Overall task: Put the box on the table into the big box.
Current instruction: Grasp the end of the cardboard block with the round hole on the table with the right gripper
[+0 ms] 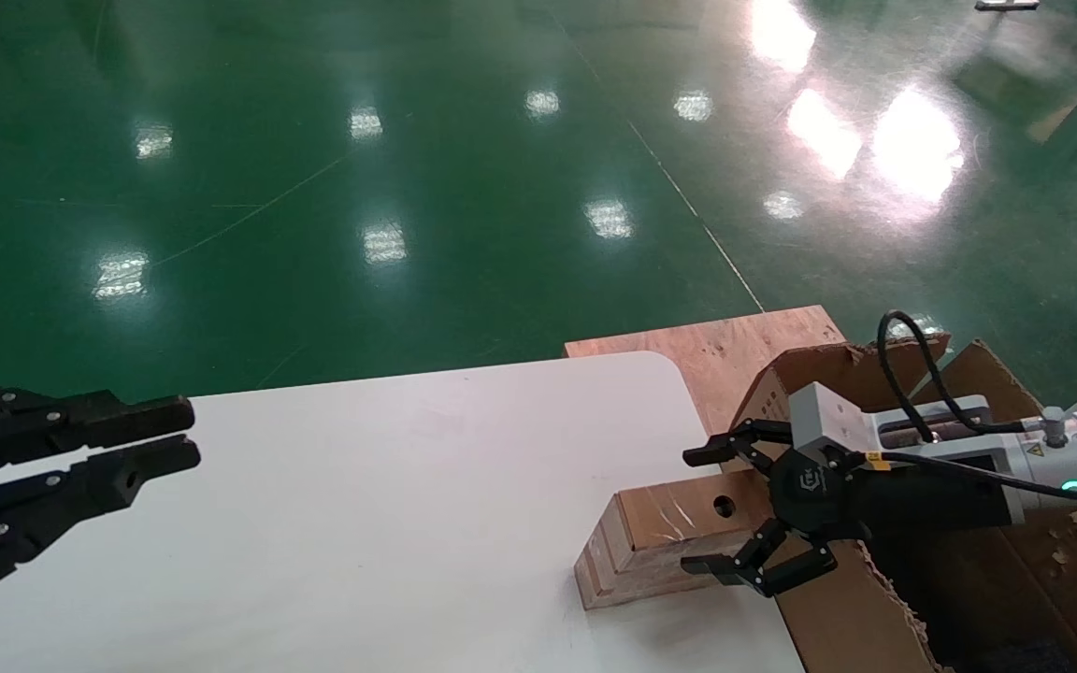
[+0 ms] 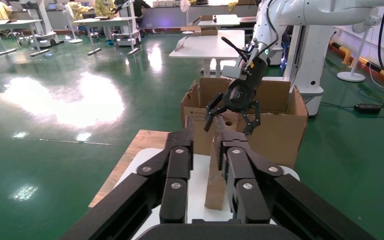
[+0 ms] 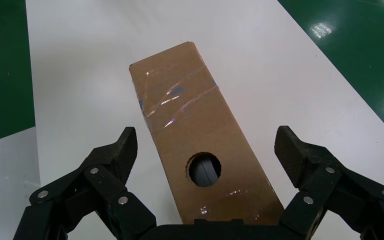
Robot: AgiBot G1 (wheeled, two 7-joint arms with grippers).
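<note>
Our right gripper (image 1: pixel 730 509) has its jaws spread wide, one black fingertip on either side of the small cardboard box (image 1: pixel 660 537) and neither touching it. In the right wrist view the same gripper (image 3: pixel 205 145) frames the box (image 3: pixel 200 145) aslant: the box runs lengthwise between the jaws, its near end tucked under the gripper body and its far end leaning to the left, across the bench (image 3: pixel 80 75). The two fingertips stand apart from its long side walls, with a clear gap on each side.

The box is a tall, narrow rectangular block of plain brown cardboard standing on a narrow face. Glossy clear tape crosses the top face, and one round hole is cut through it towards the gripper end. In the head view its long axis runs roughly across the bench edge, from the bench's right side leftward, with the layered corrugated end facing us.

It rests on the smooth white bench (image 1: pixel 389 505), at the right edge just below the rounded corner. Just beside it, to the right, stands the big box (image 1: pixel 969 579), a brown corrugated carton with ragged, torn flaps; our right arm reaches over its opening. Behind the carton a bare plywood board (image 1: pixel 716 346) shows, and glossy green floor (image 1: pixel 408 168) lies beyond.

Our left gripper (image 1: pixel 160 435) hovers above the bench's left side, well apart from the box, jaws only narrowly parted and holding nothing.
</note>
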